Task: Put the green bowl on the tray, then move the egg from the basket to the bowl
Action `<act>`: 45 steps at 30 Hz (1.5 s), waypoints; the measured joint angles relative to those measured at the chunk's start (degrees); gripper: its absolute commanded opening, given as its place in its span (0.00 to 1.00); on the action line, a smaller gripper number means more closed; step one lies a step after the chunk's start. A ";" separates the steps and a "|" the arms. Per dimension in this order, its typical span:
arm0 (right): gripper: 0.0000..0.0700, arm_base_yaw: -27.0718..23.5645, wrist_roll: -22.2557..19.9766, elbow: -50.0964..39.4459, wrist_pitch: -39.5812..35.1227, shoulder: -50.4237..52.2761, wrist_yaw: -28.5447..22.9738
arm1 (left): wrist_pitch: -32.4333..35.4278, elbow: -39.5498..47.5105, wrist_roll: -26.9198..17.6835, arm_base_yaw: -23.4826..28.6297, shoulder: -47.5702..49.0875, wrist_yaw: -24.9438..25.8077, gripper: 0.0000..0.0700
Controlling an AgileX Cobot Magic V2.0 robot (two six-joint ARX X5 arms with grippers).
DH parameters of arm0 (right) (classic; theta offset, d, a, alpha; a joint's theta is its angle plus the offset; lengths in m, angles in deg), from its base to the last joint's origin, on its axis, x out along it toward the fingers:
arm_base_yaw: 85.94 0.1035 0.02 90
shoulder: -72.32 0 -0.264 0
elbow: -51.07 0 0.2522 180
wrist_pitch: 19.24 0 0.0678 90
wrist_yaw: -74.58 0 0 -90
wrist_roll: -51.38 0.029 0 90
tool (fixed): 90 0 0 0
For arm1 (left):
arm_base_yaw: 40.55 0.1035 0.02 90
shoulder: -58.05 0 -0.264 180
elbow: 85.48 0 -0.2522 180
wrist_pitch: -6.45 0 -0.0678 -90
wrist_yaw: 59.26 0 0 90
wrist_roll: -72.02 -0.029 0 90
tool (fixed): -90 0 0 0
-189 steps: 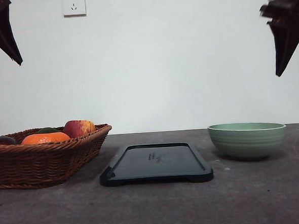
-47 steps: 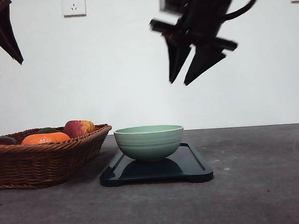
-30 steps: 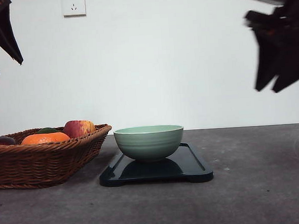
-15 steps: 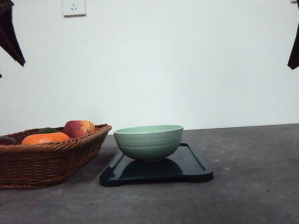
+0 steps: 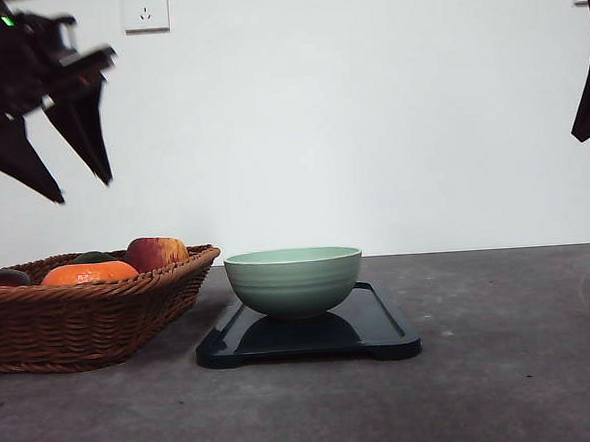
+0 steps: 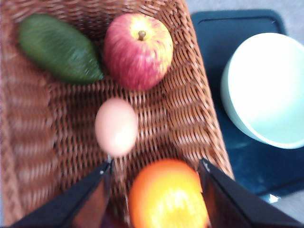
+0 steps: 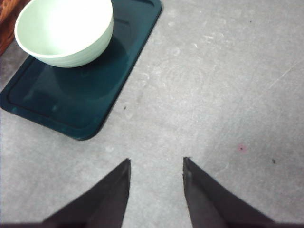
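The green bowl (image 5: pixel 294 279) stands upright on the middle of the dark tray (image 5: pixel 384 328); its inside looks bare in the left wrist view (image 6: pixel 268 90) and the right wrist view (image 7: pixel 64 31). The egg (image 6: pixel 116 126) lies in the wicker basket (image 6: pixel 190 118), between a red-yellow apple (image 6: pixel 137 50) and an orange fruit (image 6: pixel 168 197). My left gripper (image 5: pixel 83 190) hangs open high above the basket (image 5: pixel 81 319), the egg just beyond its fingertips (image 6: pixel 107 166). My right gripper (image 7: pixel 156 160) is open over bare table, right of the tray (image 7: pixel 71 104).
A dark green fruit (image 6: pixel 59 47) lies at the basket's far end. The apple (image 5: pixel 157 252) and orange fruit (image 5: pixel 88 273) rise above the basket rim. The grey table (image 5: pixel 514 368) stretches right of the tray. A wall socket (image 5: pixel 145 10) sits on the white wall.
The bowl went from the table's right side onto the tray, and the right gripper withdrew to the right. The left gripper has just swung down and right over the basket.
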 measured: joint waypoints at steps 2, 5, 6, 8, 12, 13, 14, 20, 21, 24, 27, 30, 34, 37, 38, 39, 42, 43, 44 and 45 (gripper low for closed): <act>0.31 0.00 0.00 0.00 0.04 0.00 0.00 | 0.14 -1.43 -0.65 -0.23 -2.72 -0.05 0.52; 0.31 0.00 0.00 0.00 0.05 0.00 0.00 | 0.82 -2.64 -1.81 -0.47 -5.69 -1.48 0.52; 0.31 0.00 0.00 0.00 0.05 0.00 0.00 | 0.98 -2.81 -2.17 -0.54 -6.49 -2.44 0.52; 0.31 0.00 0.00 0.00 0.05 0.00 -0.02 | 1.40 -2.89 -2.82 -0.55 -7.98 -4.35 0.54; 0.31 0.00 0.00 0.00 0.04 0.00 -0.07 | 2.26 -2.89 -3.69 -0.51 -10.45 -5.52 0.58; 0.31 0.00 0.00 0.00 0.03 0.00 -0.08 | 2.44 -2.89 -3.81 -0.52 -10.91 -5.52 0.58; 0.31 0.00 0.00 0.00 0.00 0.00 -0.10 | 2.77 -2.89 -3.90 -0.53 -11.27 -5.53 0.58; 0.31 0.00 0.00 0.00 -0.32 0.00 -0.97 | 5.49 -2.89 -4.35 -0.53 -12.10 -5.55 0.58; 0.31 0.00 0.00 0.00 -0.32 0.00 -1.29 | 5.84 -2.89 -4.35 -0.53 -12.25 -5.55 0.58; 0.31 0.00 0.00 0.00 -0.32 0.00 -1.44 | 5.87 -2.92 -4.35 -0.55 -13.20 -5.55 0.58; 0.31 0.00 0.00 0.00 -0.32 0.00 -1.44 | 5.82 -2.92 -4.35 -0.53 -14.17 -5.55 0.58; 0.31 0.00 0.00 0.00 -0.32 0.00 -1.46 | 5.89 -2.93 -4.35 -0.54 -14.63 -5.58 0.58; 0.31 0.00 0.00 0.00 -0.35 0.00 -1.58 | 5.95 -3.01 -4.35 -0.53 -15.67 -5.68 0.58; 0.31 0.00 0.00 0.00 -0.35 0.00 -1.60 | 5.89 -3.03 -4.35 -0.53 -17.14 -5.70 0.58; 0.31 0.00 0.00 0.00 -0.35 0.00 -1.60 | 5.86 -3.03 -4.35 -0.53 -17.62 -5.70 0.58; 0.31 0.00 0.00 0.00 -0.35 0.00 -1.60 | 5.81 -3.03 -4.35 -0.53 -17.94 -5.70 0.58; 0.31 0.00 0.00 0.00 -0.35 0.00 -1.60 | 5.78 -3.03 -4.35 -0.55 -18.31 -5.70 0.57; 0.31 0.00 0.01 0.00 -0.35 0.00 -1.60 | 5.88 -3.03 -4.35 -0.55 -18.31 -5.70 0.56; 0.31 0.00 0.02 0.00 -0.35 0.00 -1.60 | 5.98 -3.03 -4.35 -0.55 -18.31 -5.70 0.55; 0.31 0.00 0.02 0.00 -0.35 0.00 -1.60 | 5.92 -3.03 -4.35 -0.54 -18.31 -5.70 0.55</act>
